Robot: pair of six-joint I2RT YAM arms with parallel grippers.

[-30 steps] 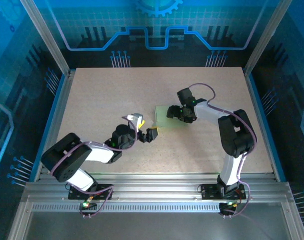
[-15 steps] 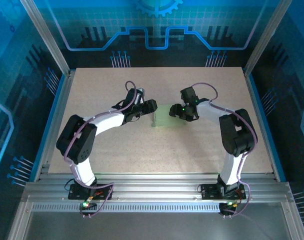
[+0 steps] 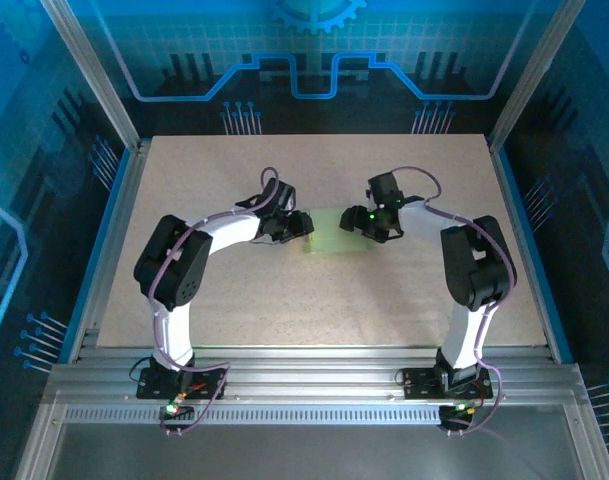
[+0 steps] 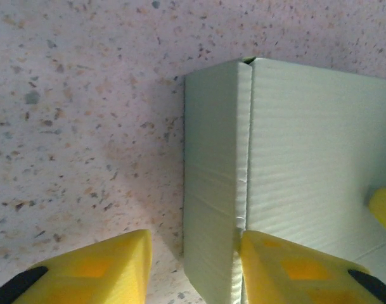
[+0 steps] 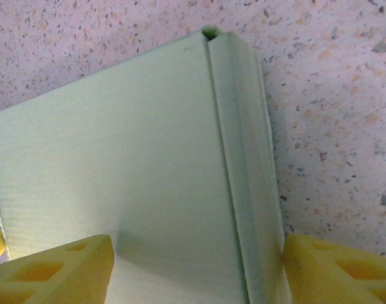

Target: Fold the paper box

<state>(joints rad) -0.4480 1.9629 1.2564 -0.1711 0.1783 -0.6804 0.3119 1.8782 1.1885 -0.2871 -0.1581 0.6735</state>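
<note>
The left arm has swung over to the left end of the paper box (image 3: 336, 234), which lies in the middle of the tabletop (image 3: 184, 180). The left end effector (image 3: 302, 225) is closing, with one finger on each side of the folded edge. The right end effector (image 3: 357, 221) is released, over the right edge.

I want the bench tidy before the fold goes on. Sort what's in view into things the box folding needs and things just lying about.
Needed for the fold:
- paper box
- left fingers, astride the box's left end
- right fingers, astride its right end

Just there:
- table
- metal rail at the near edge
- blue walls around the table
</note>
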